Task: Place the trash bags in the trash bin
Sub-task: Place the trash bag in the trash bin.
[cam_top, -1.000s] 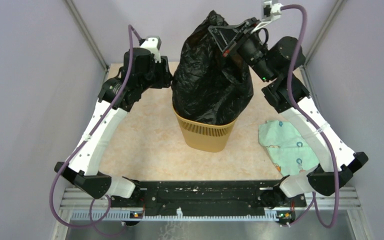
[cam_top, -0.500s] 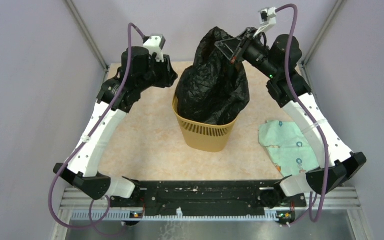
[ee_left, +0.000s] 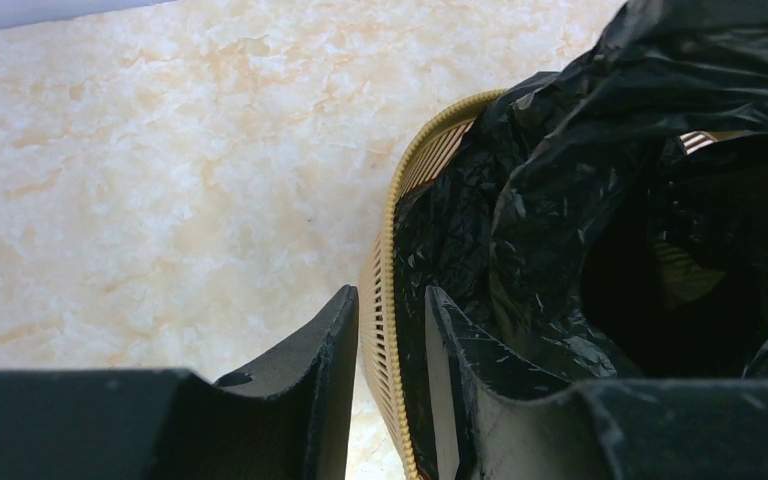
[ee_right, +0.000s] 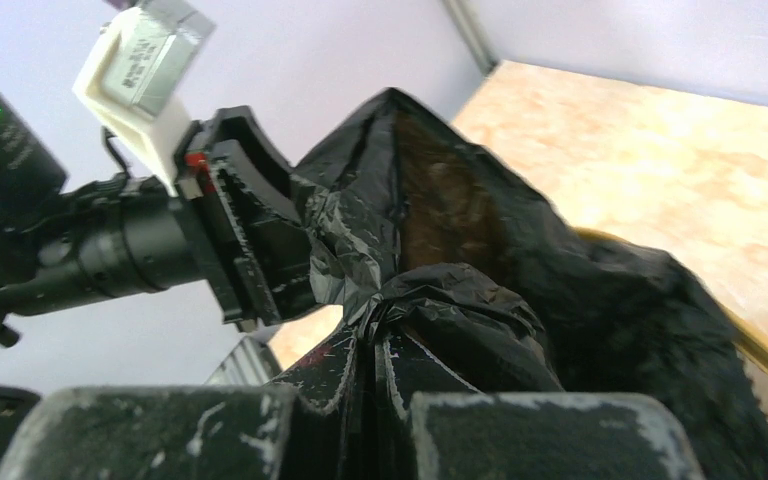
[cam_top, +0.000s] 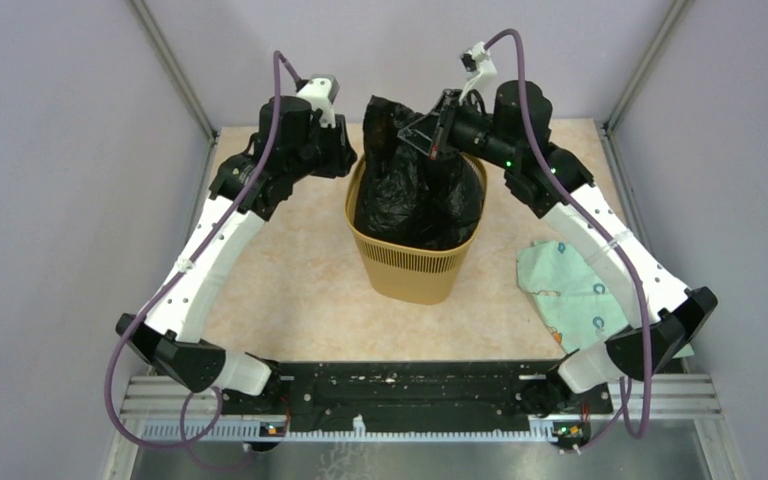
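Your R claw [ee_right: 375, 348] clenches the bag [cam_top: 415, 200] by its top, most of it down in the bin [cam_top: 410, 272]; L claw [ee_left: 390, 302] hovers above the rim, part open and empty. Let go early & floppy plastic may billow out.

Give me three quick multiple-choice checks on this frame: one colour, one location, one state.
1. The trash bin is: A blue; B mustard yellow; C white.
2. The green patterned cloth lies: A inside the bin; B on the table to the bin's right; C on the back wall.
3. The right gripper is: A wide open; B out of view; C shut on the trash bag.
Key: 1 B, the top view shows its yellow slotted wall. 2 B, it lies flat there in the top view. 3 C, the right wrist view shows crinkled black plastic pinched between its fingers.
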Robot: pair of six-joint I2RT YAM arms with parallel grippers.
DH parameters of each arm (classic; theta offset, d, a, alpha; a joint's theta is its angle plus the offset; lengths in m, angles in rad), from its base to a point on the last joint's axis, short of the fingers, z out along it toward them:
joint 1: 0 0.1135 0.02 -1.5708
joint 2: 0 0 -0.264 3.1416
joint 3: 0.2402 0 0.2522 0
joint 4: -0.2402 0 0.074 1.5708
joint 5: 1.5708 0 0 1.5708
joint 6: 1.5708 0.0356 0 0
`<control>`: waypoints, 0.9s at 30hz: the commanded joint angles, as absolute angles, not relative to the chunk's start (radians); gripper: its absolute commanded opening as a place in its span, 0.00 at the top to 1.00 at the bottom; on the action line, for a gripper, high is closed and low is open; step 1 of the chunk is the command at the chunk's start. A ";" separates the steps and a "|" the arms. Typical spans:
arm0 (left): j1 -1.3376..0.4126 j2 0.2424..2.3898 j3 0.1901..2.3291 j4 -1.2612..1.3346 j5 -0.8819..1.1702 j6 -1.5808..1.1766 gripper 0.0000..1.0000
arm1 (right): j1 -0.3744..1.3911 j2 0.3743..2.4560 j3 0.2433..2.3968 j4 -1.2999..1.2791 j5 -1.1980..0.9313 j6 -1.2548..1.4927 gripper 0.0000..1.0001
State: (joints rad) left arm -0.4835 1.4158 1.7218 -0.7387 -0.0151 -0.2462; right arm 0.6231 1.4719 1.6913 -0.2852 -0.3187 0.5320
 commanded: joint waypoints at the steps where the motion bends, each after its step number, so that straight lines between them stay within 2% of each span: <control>1: -0.485 1.397 1.736 -0.681 -0.005 -0.259 0.62 | 0.621 1.451 1.781 -0.439 -0.171 0.468 1.00; 8: -0.485 1.325 1.772 -0.697 0.140 -0.299 0.60 | 0.698 1.503 1.819 -0.475 -0.092 0.509 1.00; 18: -0.485 1.188 1.655 -0.573 0.353 -0.469 0.55 | 0.821 1.524 1.797 -0.484 0.051 0.505 1.00; 27: -0.485 1.151 1.519 -0.457 0.307 -0.604 0.43 | 0.887 1.502 1.710 -0.420 0.099 0.517 1.00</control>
